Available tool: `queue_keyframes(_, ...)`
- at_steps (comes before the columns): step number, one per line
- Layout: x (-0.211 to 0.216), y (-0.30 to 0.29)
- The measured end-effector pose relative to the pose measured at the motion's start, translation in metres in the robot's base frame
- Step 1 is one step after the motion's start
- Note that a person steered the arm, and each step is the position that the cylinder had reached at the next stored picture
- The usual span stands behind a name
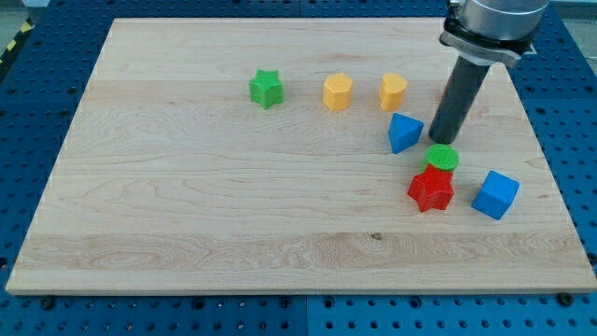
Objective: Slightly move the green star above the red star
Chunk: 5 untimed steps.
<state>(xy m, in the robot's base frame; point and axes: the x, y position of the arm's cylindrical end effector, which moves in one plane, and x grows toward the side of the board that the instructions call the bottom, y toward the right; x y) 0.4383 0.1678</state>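
We log: wooden board [187, 215]. My tip [440, 142], bare rod end, no fingers, grasps nothing. Green cylinder [443, 157] just below tip, touching red star block [430, 189]. Blue triangular block [404, 133] just left of tip. Blue cube [494, 194] lower right. Green star block [266, 89] well left; yellow blocks [338, 92], [393, 91] between.

A lab or robotics test bench, not a home or shop. Shown by a bare wooden board [187, 205] laid flat on a blue metal table [37, 112] drilled with a regular grid of mounting holes. Yellow and black hazard tape [14, 47] at the view's top left corner. Part of a grey robot arm [494, 19] entering from the view's top right. Small coloured plastic blocks scattered on the board, like test pieces.
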Motion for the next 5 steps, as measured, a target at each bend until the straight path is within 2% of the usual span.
queue_keyframes(2,0.000,-0.040)
queue_keyframes(3,0.000,-0.041)
queue_keyframes(5,0.002,0.024)
